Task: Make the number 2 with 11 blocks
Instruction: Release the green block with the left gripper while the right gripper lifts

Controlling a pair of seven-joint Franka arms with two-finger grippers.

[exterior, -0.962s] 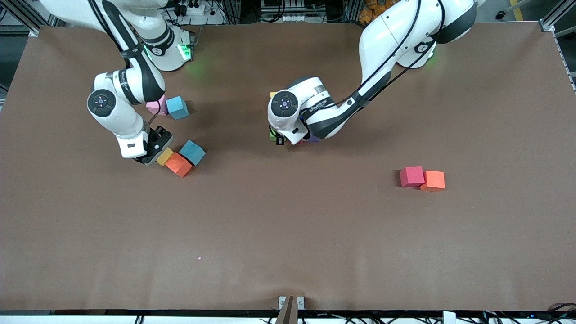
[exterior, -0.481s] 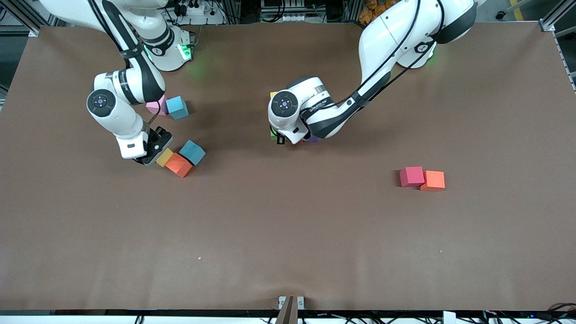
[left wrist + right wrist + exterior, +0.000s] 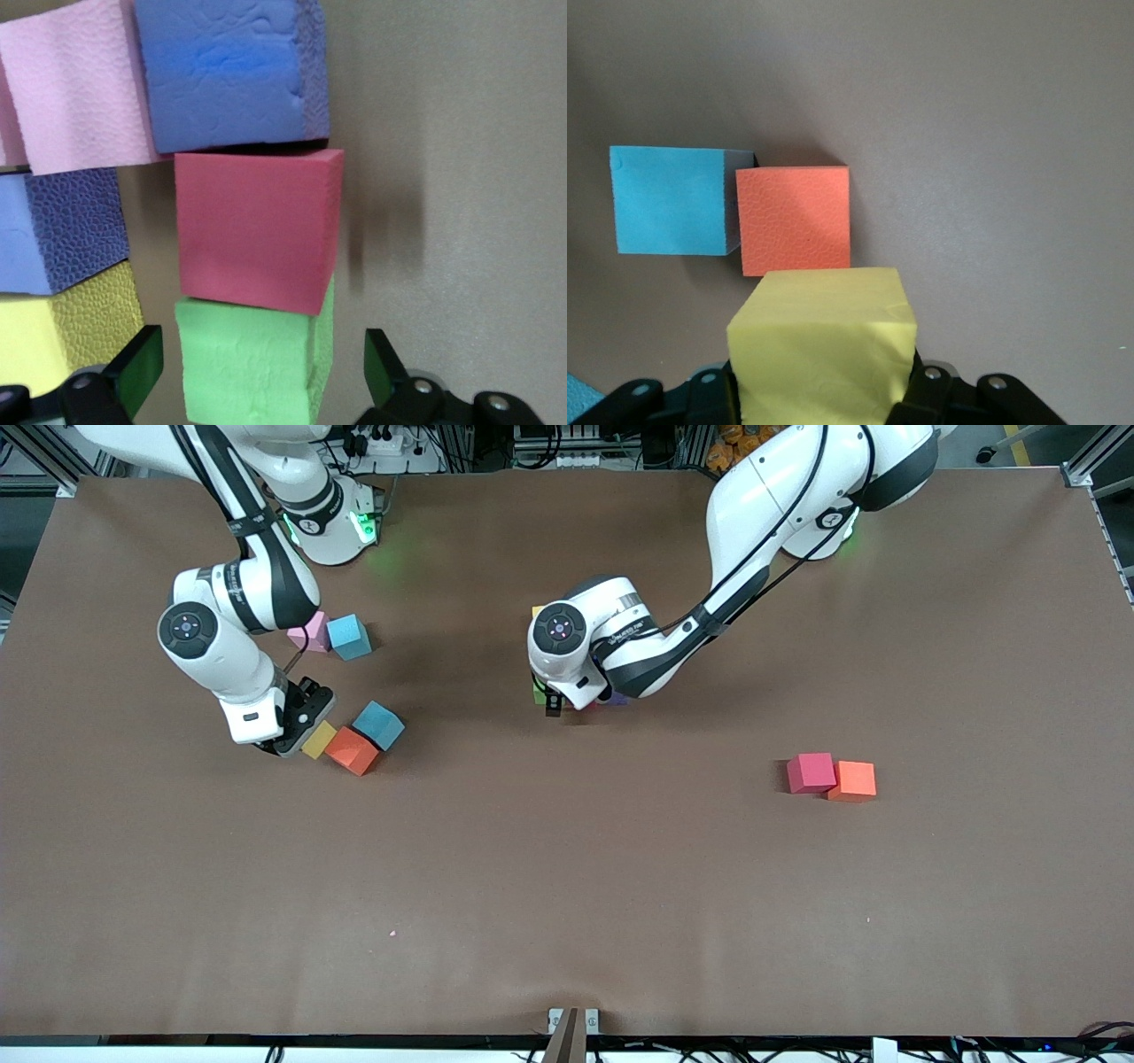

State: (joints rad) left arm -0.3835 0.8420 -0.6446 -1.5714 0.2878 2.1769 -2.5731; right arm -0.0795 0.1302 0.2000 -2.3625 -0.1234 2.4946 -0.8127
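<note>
Since a second ago our right arm has drawn toward its end of the tabletop point(image 3: 567, 886), carrying the matte yellow foam cube point(image 3: 824, 350) a little away from the orange foam cube point(image 3: 794, 221), while our left gripper point(image 3: 257, 376) has let its fingers point(image 3: 137, 367) spread wide. We see that left gripper low over the part-built number 2 point(image 3: 213, 204) near the middle of the tabletop, its open fingers standing clear on either side of the green foam cube point(image 3: 248, 363) without touching it. That green cube sits against a red foam cube point(image 3: 257, 230), which adjoins a purple foam cube point(image 3: 230, 75); a pink foam cube point(image 3: 75, 97), a second purple cube point(image 3: 58, 235) and a second yellow cube point(image 3: 66, 332) lie alongside. Our right gripper point(image 3: 824, 390) pinches the yellow cube just beside the orange cube and a light-blue foam cube point(image 3: 669, 199). Toward the left arm's end, a red cube point(image 3: 811, 772) and an orange cube point(image 3: 854, 780) sit touching.
</note>
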